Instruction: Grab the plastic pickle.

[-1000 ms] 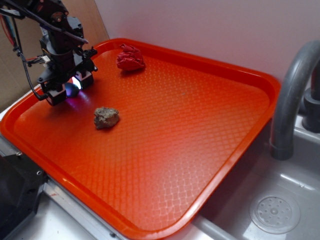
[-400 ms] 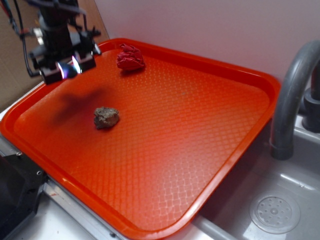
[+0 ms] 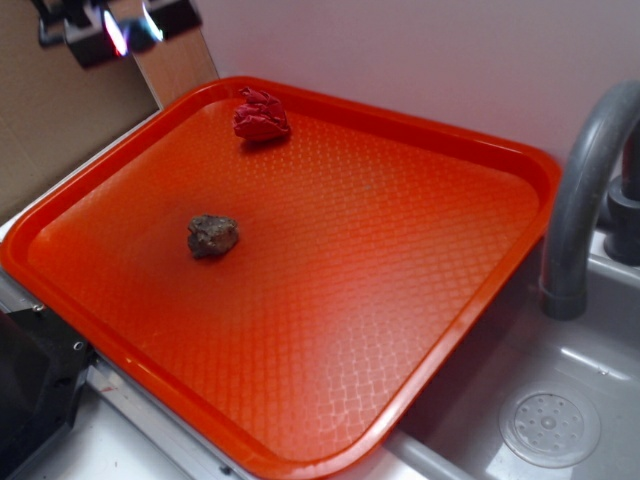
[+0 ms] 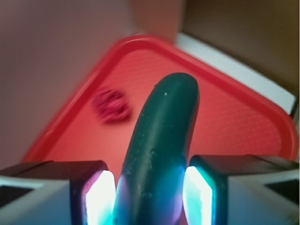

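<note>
Gripper [image 4: 149, 197]: pinching the pickle [image 4: 161, 145] between its two glowing pads, hanging high above the far left corner of the tray [image 3: 480, 310].
Pickle: sitting clamped between the pads, off the tray, pointing forward.
Rock [image 3: 212, 235]: lying on the left part of the tray.
Red wad [image 3: 260, 116]: resting near the far rim.

No text, label, brand, number or sign can be read in either view.
</note>
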Controlling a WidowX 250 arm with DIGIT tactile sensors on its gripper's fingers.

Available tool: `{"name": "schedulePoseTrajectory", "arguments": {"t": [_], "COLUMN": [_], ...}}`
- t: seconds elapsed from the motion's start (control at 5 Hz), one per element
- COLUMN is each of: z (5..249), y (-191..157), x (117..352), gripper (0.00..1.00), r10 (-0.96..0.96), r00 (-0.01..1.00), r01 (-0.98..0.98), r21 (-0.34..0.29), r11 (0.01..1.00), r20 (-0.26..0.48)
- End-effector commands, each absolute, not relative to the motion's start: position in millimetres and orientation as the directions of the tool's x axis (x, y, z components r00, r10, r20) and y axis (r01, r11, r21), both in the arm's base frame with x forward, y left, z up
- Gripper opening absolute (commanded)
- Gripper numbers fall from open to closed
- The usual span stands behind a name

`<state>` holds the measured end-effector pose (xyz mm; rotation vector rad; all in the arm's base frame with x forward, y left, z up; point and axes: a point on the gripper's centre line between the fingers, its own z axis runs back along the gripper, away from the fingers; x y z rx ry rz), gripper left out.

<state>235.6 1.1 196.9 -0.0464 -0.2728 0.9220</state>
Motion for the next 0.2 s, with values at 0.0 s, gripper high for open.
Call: {"name": "schedulePoseTrajectory", "arguments": {"t": [0.0], "z": [275.6], "y": [-5.7], "x": [198.2], "gripper": [0.00], "r10": [0.534], "r00": [0.799], "r01": [-0.450], "r21": [-0.313], "r11": [0.836], "r20": [0.276]}}
